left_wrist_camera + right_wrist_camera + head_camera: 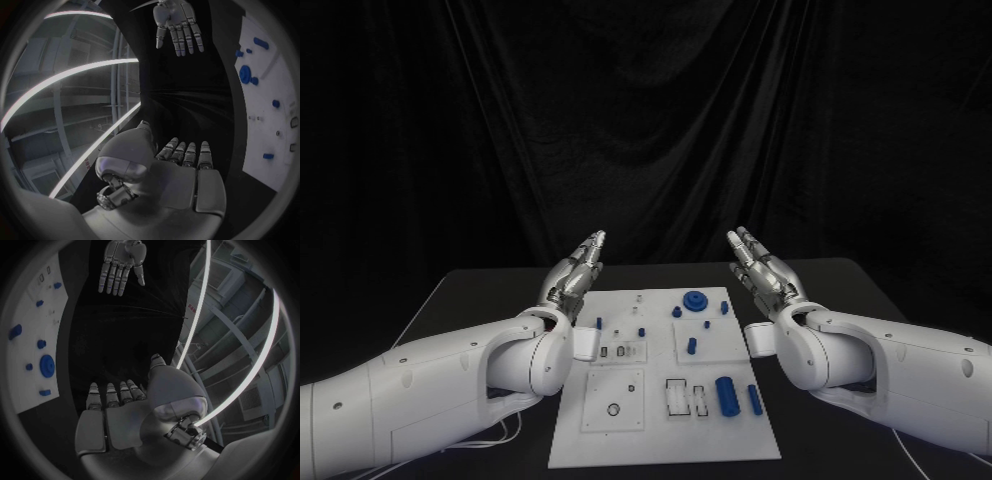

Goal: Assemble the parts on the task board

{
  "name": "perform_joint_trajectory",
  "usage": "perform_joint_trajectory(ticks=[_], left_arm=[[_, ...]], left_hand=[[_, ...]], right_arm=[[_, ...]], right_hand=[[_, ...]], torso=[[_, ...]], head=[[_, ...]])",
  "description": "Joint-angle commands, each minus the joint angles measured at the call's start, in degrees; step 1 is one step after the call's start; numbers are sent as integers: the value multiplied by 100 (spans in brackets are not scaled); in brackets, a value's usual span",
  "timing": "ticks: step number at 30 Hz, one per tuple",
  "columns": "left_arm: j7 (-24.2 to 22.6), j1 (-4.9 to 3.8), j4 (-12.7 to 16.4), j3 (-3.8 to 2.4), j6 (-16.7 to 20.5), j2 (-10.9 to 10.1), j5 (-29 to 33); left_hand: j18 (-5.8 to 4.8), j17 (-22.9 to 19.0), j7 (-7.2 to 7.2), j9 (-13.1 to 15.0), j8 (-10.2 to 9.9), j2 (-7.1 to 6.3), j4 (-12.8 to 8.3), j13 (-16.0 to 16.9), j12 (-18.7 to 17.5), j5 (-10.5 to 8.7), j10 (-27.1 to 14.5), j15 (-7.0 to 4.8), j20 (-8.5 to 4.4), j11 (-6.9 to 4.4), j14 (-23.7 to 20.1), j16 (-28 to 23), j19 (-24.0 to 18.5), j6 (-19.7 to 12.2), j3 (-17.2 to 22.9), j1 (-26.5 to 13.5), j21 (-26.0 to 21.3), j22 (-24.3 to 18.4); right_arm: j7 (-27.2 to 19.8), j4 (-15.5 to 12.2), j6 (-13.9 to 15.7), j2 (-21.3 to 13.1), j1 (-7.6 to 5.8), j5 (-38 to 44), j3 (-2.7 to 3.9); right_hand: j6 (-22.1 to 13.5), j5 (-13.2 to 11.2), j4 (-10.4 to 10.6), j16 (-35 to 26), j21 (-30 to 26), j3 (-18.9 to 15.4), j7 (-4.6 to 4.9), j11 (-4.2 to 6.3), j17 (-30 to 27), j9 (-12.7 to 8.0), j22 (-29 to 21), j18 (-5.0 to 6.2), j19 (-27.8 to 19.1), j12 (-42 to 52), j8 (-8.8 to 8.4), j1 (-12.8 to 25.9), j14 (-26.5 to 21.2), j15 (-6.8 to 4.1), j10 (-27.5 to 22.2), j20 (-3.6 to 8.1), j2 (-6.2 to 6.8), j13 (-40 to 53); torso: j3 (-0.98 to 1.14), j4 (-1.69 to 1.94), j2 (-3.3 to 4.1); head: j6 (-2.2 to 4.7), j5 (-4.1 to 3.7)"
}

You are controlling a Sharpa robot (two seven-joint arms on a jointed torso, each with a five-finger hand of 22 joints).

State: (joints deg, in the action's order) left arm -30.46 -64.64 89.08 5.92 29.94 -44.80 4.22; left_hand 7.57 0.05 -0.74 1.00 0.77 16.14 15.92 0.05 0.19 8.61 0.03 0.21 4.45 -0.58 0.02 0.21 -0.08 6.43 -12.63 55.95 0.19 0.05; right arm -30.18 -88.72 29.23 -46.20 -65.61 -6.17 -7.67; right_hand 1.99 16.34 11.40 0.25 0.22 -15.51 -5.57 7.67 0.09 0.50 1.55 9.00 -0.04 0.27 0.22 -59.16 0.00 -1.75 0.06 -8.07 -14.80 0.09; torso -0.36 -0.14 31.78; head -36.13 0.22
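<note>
The white task board lies in the middle of the black table. Several blue parts lie on it: a round disc near the far edge, a thick cylinder and a slimmer bar near the front right. My left hand is raised above the board's far left corner, fingers straight, holding nothing. My right hand is raised at the far right corner in the same flat pose. Each wrist view shows its own empty hand, the opposite hand, and the board.
A black curtain hangs behind the table. Bare black tabletop runs along both sides of the board. Thin white cables trail on the table near my left arm.
</note>
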Motion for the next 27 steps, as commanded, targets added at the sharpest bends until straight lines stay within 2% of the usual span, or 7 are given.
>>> perform_joint_trajectory(ticks=[1,10,14,19,20,23,27], left_arm=[[-409,-122,-16,101,-1408,8,349],[-708,-428,-68,473,-2936,11,729],[-784,-504,-81,567,-3319,12,825],[-821,-543,-87,613,-3511,12,873],[-1251,-514,-442,613,-3641,-84,372],[-1325,-513,-420,613,-3571,-141,124],[-1388,-513,-452,613,-3535,-178,-26]], left_hand=[[141,-5,-226,-11,11,60,89,-5,-19,73,-3,52,130,39,-2,-21,8,-120,-53,271,-19,-5],[157,-5,-226,-1,25,53,85,-5,-19,84,-3,53,151,48,-2,-21,8,-66,-57,314,-19,-5],[180,-5,-142,4,32,46,83,-5,-19,85,-3,79,194,54,-2,-21,8,-28,-75,386,-19,-5],[177,-5,-481,-21,2,63,89,45,40,113,169,260,364,309,-2,-21,8,-195,-58,520,-19,-5],[178,-5,-516,-26,-5,79,97,54,55,137,206,299,400,352,-2,-21,10,-236,2,513,-16,-2],[196,-5,-456,-16,8,78,95,62,72,177,246,332,453,396,-2,-21,29,-178,80,525,13,22],[221,-5,-312,-5,20,71,92,78,106,279,321,400,542,478,-2,-21,90,-106,132,587,75,68]], right_arm=[[115,34,-1392,-45,-141,-595,-131],[179,106,-2715,-138,-458,-1152,-549],[192,120,-2976,-156,-520,-1261,-632],[195,123,-3037,-161,-535,-1287,-651],[249,149,-3789,-381,-547,-1146,-651],[235,148,-3810,-420,-563,-1134,-651],[129,202,-3911,-425,-588,-1127,-651]], right_hand=[[34,-15,26,-25,-22,-52,34,-89,-9,5,-155,106,4,-27,37,-83,0,92,-6,-73,-26,-9],[58,-96,81,-25,-22,-94,150,-245,-9,10,-155,117,4,-27,42,-29,0,261,-6,-63,-48,-9],[119,-102,88,-25,-22,-106,242,-392,-9,23,-155,122,4,-27,58,-34,0,396,-6,-81,-57,-9],[173,-76,45,-25,-22,-101,324,-618,-9,31,-155,130,4,-27,69,-87,0,476,-6,-187,-58,-9],[199,-62,24,-25,-22,-96,361,-642,-9,36,-155,138,4,-27,74,-112,0,518,-6,-241,-60,-9],[282,-55,10,-25,-1,-100,472,-725,-9,52,-137,140,22,-27,94,-125,0,596,-6,-332,-68,-9],[746,122,-22,229,268,-112,827,-1189,129,145,22,120,392,367,229,-272,177,1150,164,-741,-85,122]], torso=[[-1,0,2],[-1,0,2],[-1,0,2],[-1,0,2],[-5,13,76],[-14,23,79],[-29,65,107]], head=[[0,-1],[0,-1],[0,-1],[0,-1],[-473,32],[-622,21],[-721,-5]])
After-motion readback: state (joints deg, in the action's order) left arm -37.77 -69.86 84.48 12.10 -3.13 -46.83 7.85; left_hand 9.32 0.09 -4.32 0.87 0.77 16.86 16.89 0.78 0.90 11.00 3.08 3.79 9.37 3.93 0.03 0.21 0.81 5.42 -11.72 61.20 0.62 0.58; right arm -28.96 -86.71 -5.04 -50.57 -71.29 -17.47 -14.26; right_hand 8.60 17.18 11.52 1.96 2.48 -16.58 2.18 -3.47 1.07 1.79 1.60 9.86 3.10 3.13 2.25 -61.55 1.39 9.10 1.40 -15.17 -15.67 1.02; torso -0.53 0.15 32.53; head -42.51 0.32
